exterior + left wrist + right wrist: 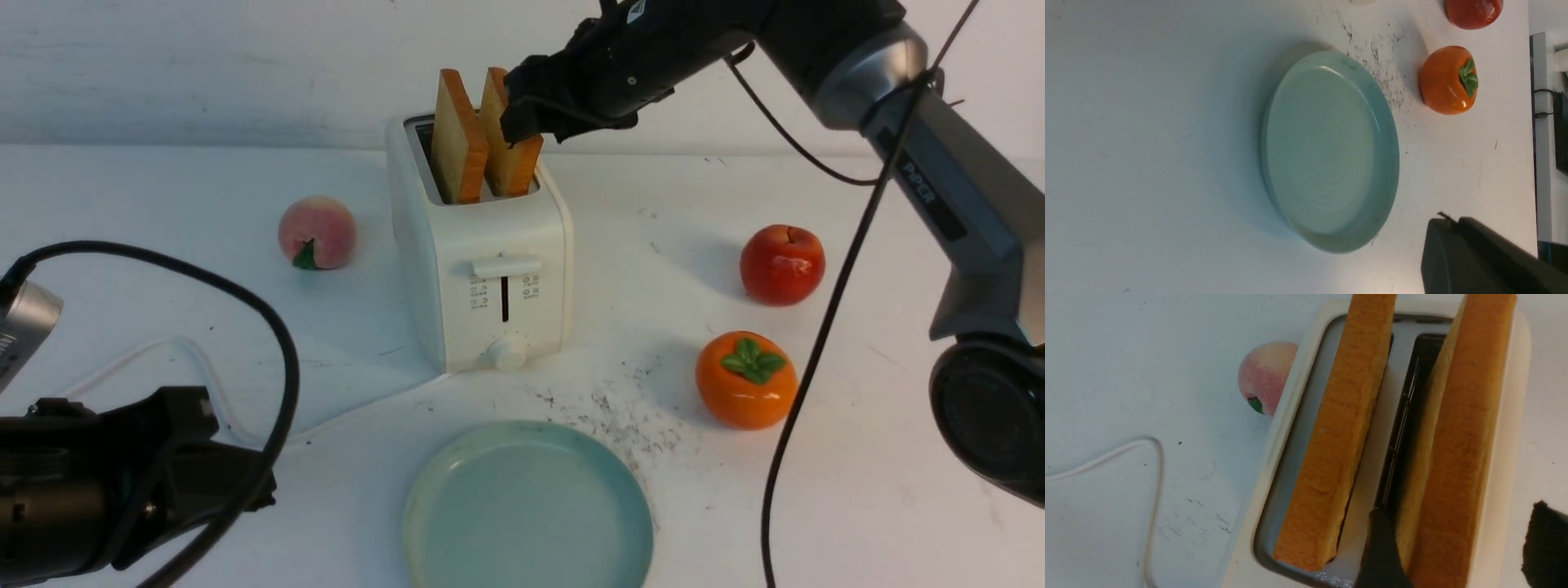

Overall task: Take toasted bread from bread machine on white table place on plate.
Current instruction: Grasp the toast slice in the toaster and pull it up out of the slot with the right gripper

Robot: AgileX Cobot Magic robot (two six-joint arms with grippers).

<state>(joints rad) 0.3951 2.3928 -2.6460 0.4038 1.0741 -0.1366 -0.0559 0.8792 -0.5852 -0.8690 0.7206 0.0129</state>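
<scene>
Open right claw [532, 129] straddles the right toasted bread slice [514, 167], room left beside its outer edge.

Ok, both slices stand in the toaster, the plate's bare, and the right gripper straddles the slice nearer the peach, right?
No. The right gripper straddles the slice farther from the peach, as the right wrist view shows. The rest holds.

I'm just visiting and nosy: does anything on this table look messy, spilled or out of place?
Yes, one thing: a scatter of black specks on the white table, between the bread machine, the plate and the orange fruit. It looks like spilled crumbs or dirt. Nothing seems tipped or broken.
</scene>
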